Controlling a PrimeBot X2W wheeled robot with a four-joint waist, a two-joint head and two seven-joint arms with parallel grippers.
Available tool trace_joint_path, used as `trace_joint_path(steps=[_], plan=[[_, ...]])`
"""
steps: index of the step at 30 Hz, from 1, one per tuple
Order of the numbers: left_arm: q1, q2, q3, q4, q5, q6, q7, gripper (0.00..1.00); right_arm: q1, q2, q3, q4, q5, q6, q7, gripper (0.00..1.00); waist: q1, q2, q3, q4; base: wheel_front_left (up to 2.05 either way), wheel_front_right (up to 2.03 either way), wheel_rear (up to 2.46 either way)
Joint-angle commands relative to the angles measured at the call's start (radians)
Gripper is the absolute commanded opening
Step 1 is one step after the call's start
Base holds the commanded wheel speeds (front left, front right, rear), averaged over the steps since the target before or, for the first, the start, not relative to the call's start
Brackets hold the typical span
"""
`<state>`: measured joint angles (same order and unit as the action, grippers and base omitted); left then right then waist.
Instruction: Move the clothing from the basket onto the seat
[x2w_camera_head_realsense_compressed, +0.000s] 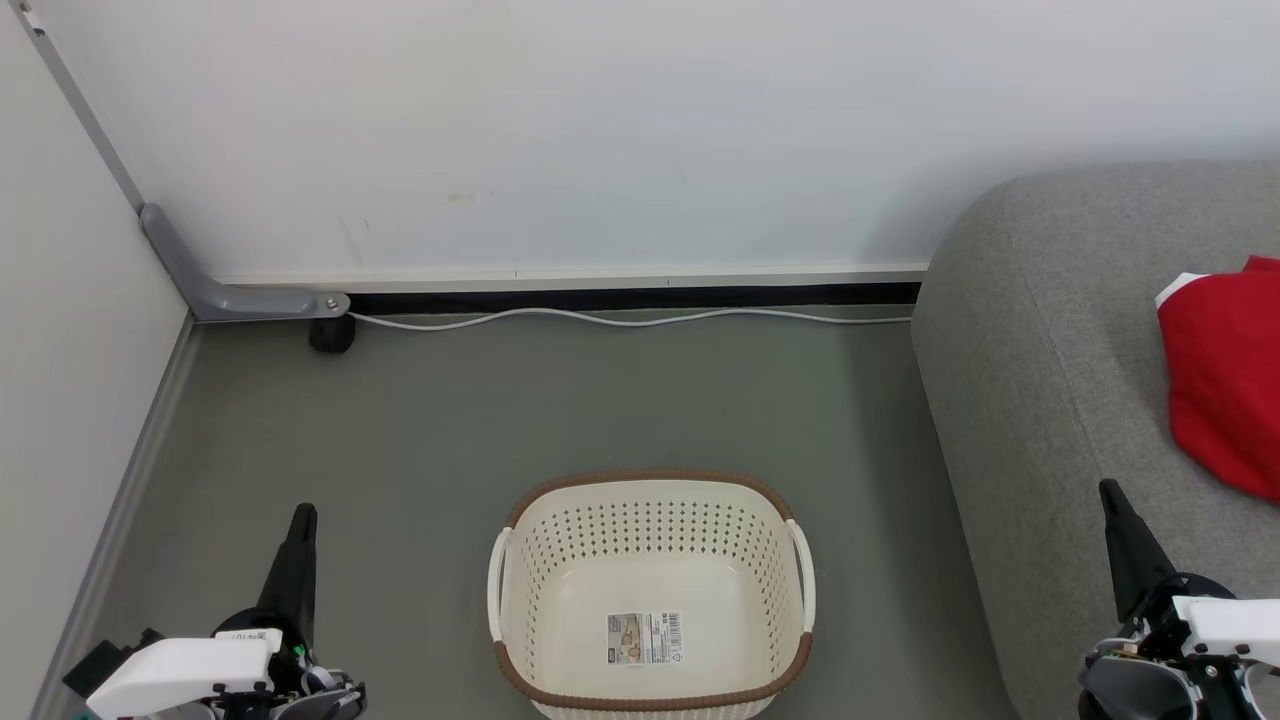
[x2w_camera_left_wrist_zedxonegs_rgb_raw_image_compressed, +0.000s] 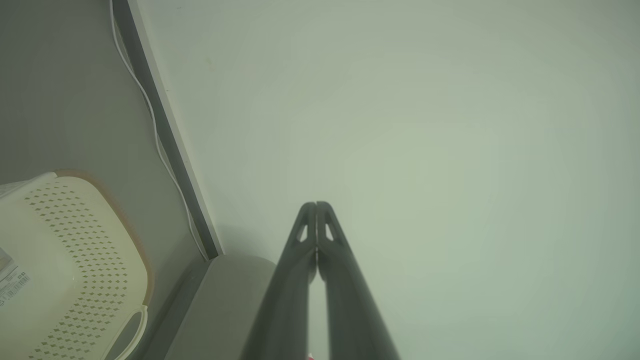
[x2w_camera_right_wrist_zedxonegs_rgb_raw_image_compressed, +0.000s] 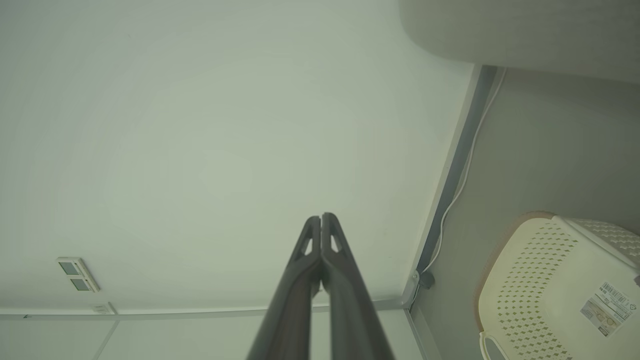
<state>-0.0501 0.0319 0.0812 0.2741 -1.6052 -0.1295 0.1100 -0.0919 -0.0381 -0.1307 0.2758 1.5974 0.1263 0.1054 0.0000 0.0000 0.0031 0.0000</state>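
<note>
Hanging empty, left gripper and right gripper sit closed tip to tip, apparently touching nothing.

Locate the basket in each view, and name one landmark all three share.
Head view: basket at bottom centre, on the floor.
Left wrist view: basket in the lower left corner.
Right wrist view: basket in the lower right corner.
Shared landmark: the white cable along the wall's foot.

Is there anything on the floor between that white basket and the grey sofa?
No. In the head view, just a strip of bare floor separates the basket from the seat; nothing lies on it.
</note>
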Motion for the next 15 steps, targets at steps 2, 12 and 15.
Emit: trace_joint_path(steps=[2,12,15], plan=[[-0.058,0.018,0.032,-0.029,-0.003,-0.001,0.003,0.0,-0.016,-0.012,0.017,-0.031,0.011,0.004,0.008,0.0,0.0,0.0,0.0,0.0,0.0,0.0,0.0],[-0.058,0.018,0.032,-0.029,-0.003,-0.001,0.003,0.0,-0.016,-0.012,0.017,-0.031,0.011,0.004,0.008,0.0,0.0,0.0,0.0,0.0,0.0,0.0,0.0],[-0.058,0.018,0.032,-0.029,-0.003,-0.001,0.003,0.0,-0.016,-0.012,0.017,-0.031,0.011,0.004,0.008,0.0,0.0,0.0,0.0,0.0,0.0,0.0,0.0]])
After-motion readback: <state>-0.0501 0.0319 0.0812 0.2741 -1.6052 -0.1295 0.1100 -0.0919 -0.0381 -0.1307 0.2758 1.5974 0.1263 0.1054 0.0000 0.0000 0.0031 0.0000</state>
